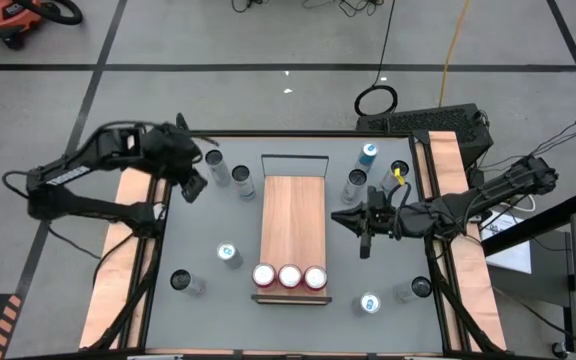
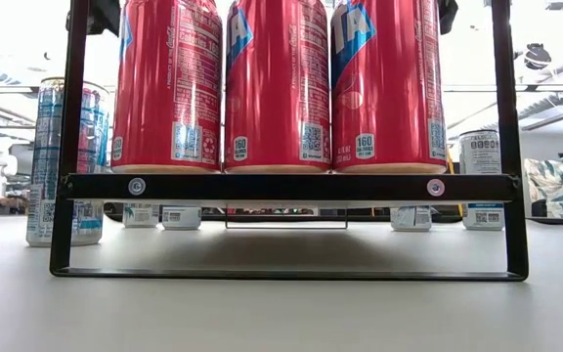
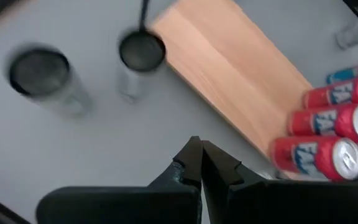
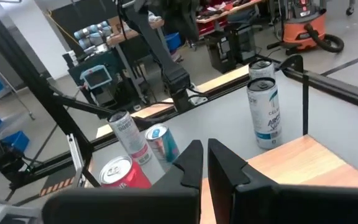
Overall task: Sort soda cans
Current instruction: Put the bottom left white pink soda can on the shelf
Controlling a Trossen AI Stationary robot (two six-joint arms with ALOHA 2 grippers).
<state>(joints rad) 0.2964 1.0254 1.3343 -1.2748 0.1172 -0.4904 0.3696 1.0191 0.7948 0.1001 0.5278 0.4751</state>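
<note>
Three red soda cans [image 1: 290,276] stand in a row at the near end of the wooden board [image 1: 293,215] of a black rack. Slim blue cans [image 1: 229,254] and silver-grey cans with dark tops [image 1: 240,177] stand scattered on the grey table. My left gripper [image 1: 193,187] hangs shut, slanting down, over the far left of the table beside two silver-grey cans [image 3: 39,68]; nothing is between its fingers [image 3: 199,152]. My right gripper [image 1: 338,217] is shut and empty, held about level at the board's right edge [image 4: 204,152].
The rack's black frame [image 2: 286,186] rises around the board, and the red cans sit on its raised shelf. Wooden strips [image 1: 118,260] run along the table's left and right sides. Bare table lies between the rack and the left cans.
</note>
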